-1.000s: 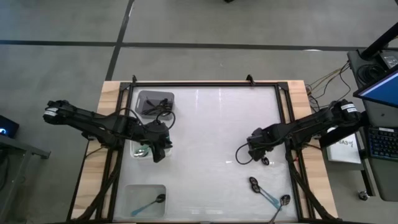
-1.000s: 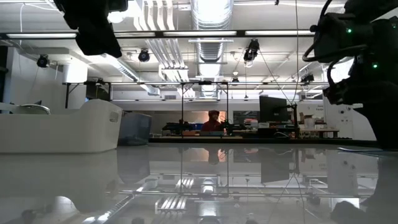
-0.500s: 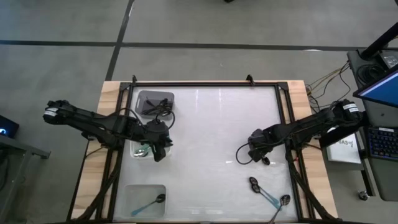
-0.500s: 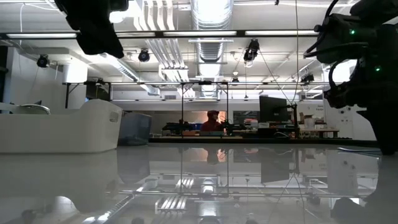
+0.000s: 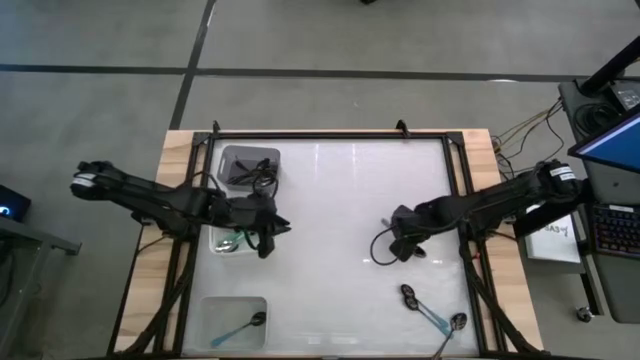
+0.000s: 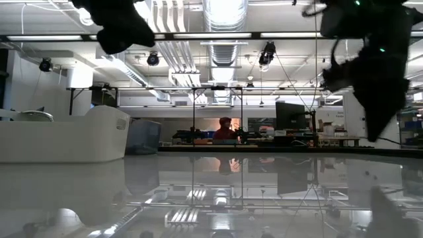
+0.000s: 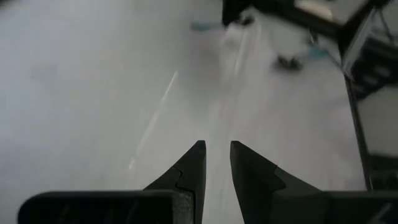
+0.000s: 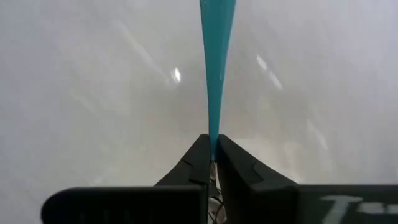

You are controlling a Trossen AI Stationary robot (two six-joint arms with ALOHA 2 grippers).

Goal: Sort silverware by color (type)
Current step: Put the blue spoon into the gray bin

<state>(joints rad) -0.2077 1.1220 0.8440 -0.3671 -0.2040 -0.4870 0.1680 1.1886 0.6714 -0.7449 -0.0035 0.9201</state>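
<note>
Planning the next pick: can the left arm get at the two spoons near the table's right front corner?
Probably not easily: the spoons lie across the table from the left tool, with the right arm close above them.

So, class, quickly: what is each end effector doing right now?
Left end effector: slightly open, holding nothing, beside the white bin.
Right end effector: shut on a teal-handled spoon.

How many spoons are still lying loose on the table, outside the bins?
2: one spoon and a second spoon beside it, both at the table's near right. The right gripper holds a teal-handled spoon; others may be hidden.
</note>
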